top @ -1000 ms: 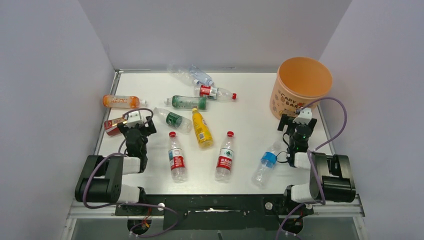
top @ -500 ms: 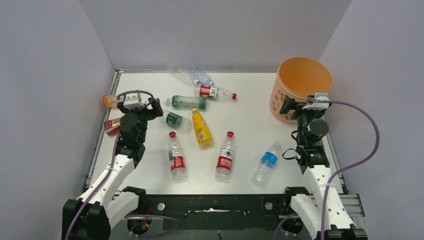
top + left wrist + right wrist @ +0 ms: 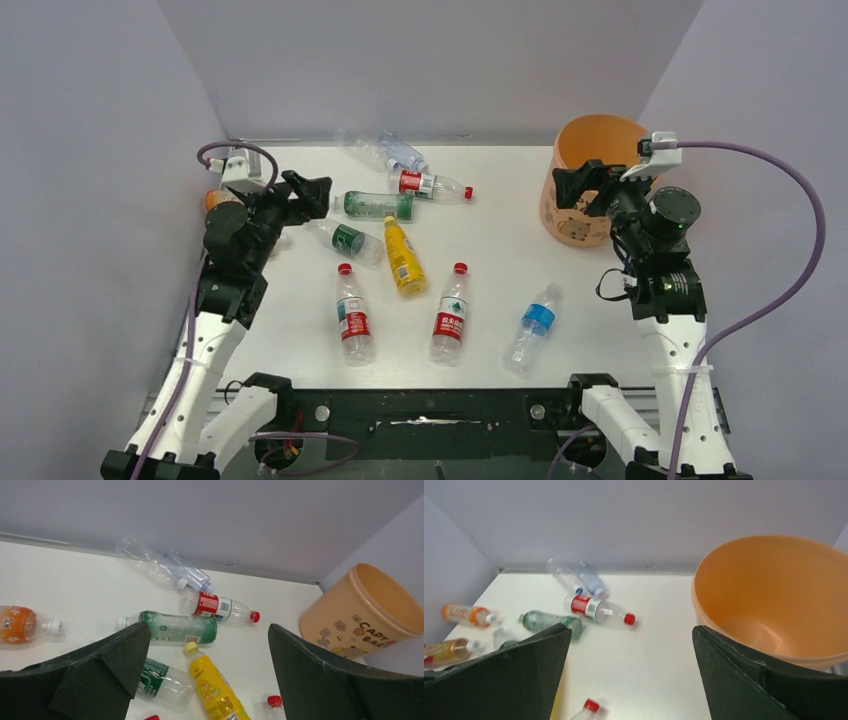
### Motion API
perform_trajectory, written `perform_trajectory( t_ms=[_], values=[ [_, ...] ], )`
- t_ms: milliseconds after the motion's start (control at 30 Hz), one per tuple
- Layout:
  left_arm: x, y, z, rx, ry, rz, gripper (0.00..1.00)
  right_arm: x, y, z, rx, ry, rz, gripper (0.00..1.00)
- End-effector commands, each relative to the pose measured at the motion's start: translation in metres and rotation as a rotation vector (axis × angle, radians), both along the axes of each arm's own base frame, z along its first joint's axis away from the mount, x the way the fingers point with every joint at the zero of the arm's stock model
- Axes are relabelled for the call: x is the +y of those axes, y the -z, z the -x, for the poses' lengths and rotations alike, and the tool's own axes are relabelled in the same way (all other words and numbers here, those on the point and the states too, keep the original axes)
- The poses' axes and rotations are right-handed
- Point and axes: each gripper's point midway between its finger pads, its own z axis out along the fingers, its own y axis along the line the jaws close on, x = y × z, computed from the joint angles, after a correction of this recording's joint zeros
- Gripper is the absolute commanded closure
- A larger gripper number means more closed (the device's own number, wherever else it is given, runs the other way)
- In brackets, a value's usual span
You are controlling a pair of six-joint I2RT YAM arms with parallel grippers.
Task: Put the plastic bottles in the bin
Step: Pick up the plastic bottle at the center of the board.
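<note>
Several plastic bottles lie flat on the white table. A yellow bottle (image 3: 403,257) lies mid-table, with a green bottle (image 3: 375,205) and a red-label bottle (image 3: 430,185) behind it. Two red-label bottles (image 3: 352,315) (image 3: 451,312) and a blue-label bottle (image 3: 532,322) lie nearer the front. The pale-orange bin (image 3: 604,146) stands at the back right and looks empty inside. My left gripper (image 3: 306,194) hangs open above the table's left side, left of the green bottle (image 3: 175,628). My right gripper (image 3: 582,181) hangs open in front of the bin (image 3: 774,595). Neither holds anything.
Clear bottles (image 3: 388,152) lie against the back wall. An orange bottle (image 3: 211,199) lies at the far left, partly hidden behind my left arm. Grey walls close in the table on three sides.
Both arms have unfolded and risen from low near the front edge. The left gripper moved back over the left bottles, the right one up beside the bin. Both stayed open.
</note>
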Motion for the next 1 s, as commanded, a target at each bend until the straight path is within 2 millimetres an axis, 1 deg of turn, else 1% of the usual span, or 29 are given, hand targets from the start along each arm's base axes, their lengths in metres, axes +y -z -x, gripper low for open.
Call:
perform_trajectory(
  t_ms=[0, 33, 100, 167, 267, 400, 467, 533, 600, 733, 833, 967],
  values=[
    [-0.018, -0.013, 0.035, 0.015, 0.122, 0.123, 0.11, 0.025, 0.034, 0.014, 0.122, -0.130, -0.078, 0.02],
    [-0.014, -0.010, 0.039, 0.009, 0.101, 0.154, 0.11, 0.026, 0.037, 0.018, 0.115, -0.127, -0.107, 0.02],
    [-0.007, -0.009, 0.046, -0.003, 0.065, 0.199, 0.10, 0.021, 0.050, 0.018, 0.144, -0.071, -0.183, 0.02],
    [-0.006, -0.008, 0.050, -0.003, 0.069, 0.190, 0.04, 0.017, 0.061, 0.015, 0.169, -0.042, -0.209, 0.02],
    [-0.013, 0.003, 0.048, 0.058, 0.104, 0.163, 0.03, 0.020, 0.081, 0.008, 0.248, -0.044, -0.218, 0.02],
    [-0.019, 0.026, 0.039, 0.188, 0.123, 0.117, 0.03, 0.027, 0.102, 0.001, 0.340, -0.073, -0.232, 0.02],
    [-0.020, 0.037, 0.035, 0.243, 0.121, 0.112, 0.03, 0.032, 0.108, 0.000, 0.359, -0.094, -0.240, 0.02],
    [-0.027, 0.043, 0.033, 0.273, 0.155, 0.113, 0.02, 0.036, 0.115, 0.001, 0.384, -0.110, -0.244, 0.02],
    [-0.037, 0.046, 0.034, 0.278, 0.216, 0.112, 0.02, 0.040, 0.119, 0.003, 0.402, -0.124, -0.244, 0.02],
    [-0.044, 0.045, 0.032, 0.274, 0.255, 0.112, 0.02, 0.047, 0.130, 0.007, 0.437, -0.149, -0.231, 0.02],
    [-0.049, 0.047, 0.027, 0.321, 0.282, 0.095, 0.02, 0.054, 0.140, 0.010, 0.466, -0.169, -0.218, 0.02],
    [-0.058, 0.067, 0.025, 0.403, 0.320, 0.103, 0.02, 0.070, 0.153, 0.010, 0.519, -0.211, -0.198, 0.02]
  ],
)
